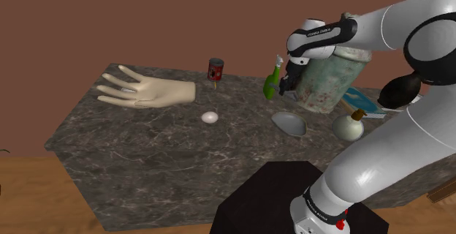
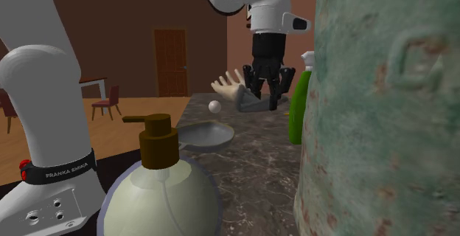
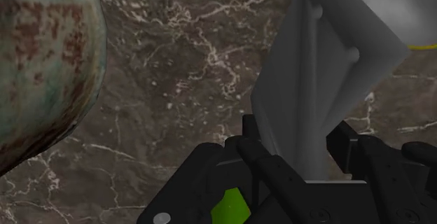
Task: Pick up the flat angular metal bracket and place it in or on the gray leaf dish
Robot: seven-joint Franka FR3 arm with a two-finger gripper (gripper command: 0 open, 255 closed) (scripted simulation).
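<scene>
Gripper (image 2: pixel 269 94): hangs pointing down over the table, black fingers (image 3: pixel 269 170) clamped on the bracket, one on each side of it
Bracket (image 3: pixel 329 75): flat grey angular plate w/ a couple of small holes; near end pinched betw. the fingers, the rest sticks out past the tips; prob. clear of the surface, though the wrist view doesn't settle that
Leaf dish (image 1: pixel 290 123): grey, shallow, sits on the table lower than the fingertips and off to one side, toward the stand; apart from the bracket
Rusty jar (image 1: pixel 329 79): big teal-green vessel w/ rust blotches, just beside the fingers, not touching them
Green bottle (image 1: pixel 272 85): upright, near the fingers
Pump bottle (image 2: pixel 158 190): round, pale, brown pump top; near the dish, farther from the fingers than the dish is
Mannequin hand (image 1: pixel 146 90): pale, lies flat, well apart from the fingers
White ball (image 1: pixel 210 117): small, betw. the mannequin hand and the dish, apart from the fingers
Red can (image 1: pixel 215 69): upright, far side of the table, well apart from the fingers
Table (image 1: pixel 146 159): dark marbled top w/ pale veins, directly beneath the fingers and bracket
</scene>
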